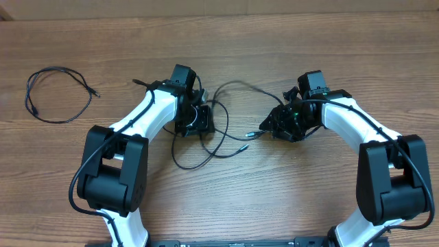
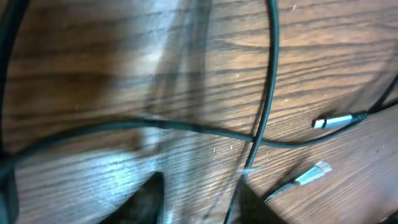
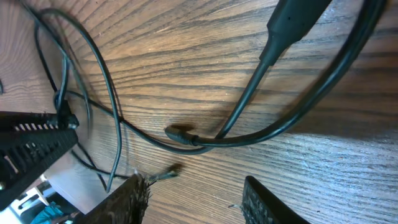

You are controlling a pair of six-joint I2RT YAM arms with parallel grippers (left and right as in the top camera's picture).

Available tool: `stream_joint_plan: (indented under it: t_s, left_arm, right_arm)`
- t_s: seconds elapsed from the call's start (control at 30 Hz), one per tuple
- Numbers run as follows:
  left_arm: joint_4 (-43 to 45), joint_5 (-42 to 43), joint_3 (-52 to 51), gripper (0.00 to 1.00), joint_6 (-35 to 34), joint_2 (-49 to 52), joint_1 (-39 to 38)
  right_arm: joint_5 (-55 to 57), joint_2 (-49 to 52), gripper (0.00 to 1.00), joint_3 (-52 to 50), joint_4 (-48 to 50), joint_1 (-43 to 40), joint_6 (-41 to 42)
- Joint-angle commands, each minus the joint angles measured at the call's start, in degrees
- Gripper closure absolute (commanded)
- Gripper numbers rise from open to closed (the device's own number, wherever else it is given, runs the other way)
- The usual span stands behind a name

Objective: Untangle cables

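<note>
From overhead I see the cables (image 1: 218, 134) tangled on the wooden table (image 1: 343, 55) between my two arms. Thin black loops run from under the left gripper (image 1: 199, 125) across to the right gripper (image 1: 278, 127). One arc rises toward the far side of the table, and another loop sags toward the near edge. Two silver-tipped plugs (image 1: 252, 135) lie just left of the right gripper. A spare cable (image 1: 55, 68) sits in an open ring of its own, well apart at the far left.

In the left wrist view the left gripper (image 2: 199, 202) hangs low over the wood. Its dark fingers (image 2: 149, 199) stand apart with grain showing between them, so I call it released. One cord (image 2: 270, 74) runs down into the gap close to the right-hand finger and crosses a second cord on the way. Both silver plugs (image 2: 333, 121) lie off to the right. The picture is blurred.

In the right wrist view the right gripper (image 3: 199, 202) is spread too, with bare wood between its fingers (image 3: 134, 199) and nothing clamped. A small plug tip (image 3: 171, 169) lies just beside the left-hand finger. A thick cord (image 3: 292, 18) sweeps across above; I can't tell whose it is. I can't make out any lettering on the plugs.
</note>
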Motion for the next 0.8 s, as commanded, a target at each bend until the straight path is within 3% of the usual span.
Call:
stream_joint_plan:
  t_s: [0.0,0.3,0.5,0.77]
  left_arm:
    - [0.3,1.5,-0.4,0.95,2.2,0.5,0.2]
    - [1.6,7.9,1.1,0.96,5.2,-2.8,1.4]
    - [0.9,7.5,2.0,0.95,5.2,-8.0,2.4]
    - [-2.7,3.0,-0.9,0.93,5.6,-6.4,-0.9]
  right_arm:
    - [0.5,0.0,0.52,0.0,0.1,0.4,-0.3]
    - [0.6,0.0,0.52,0.0,0.1,0.4,-0.3]
    - [2.8,0.0,0.53,0.0,0.1,0.4,-0.3]
    - [2.9,0.0,0.52,0.0,-0.5,0.4,-0.2]
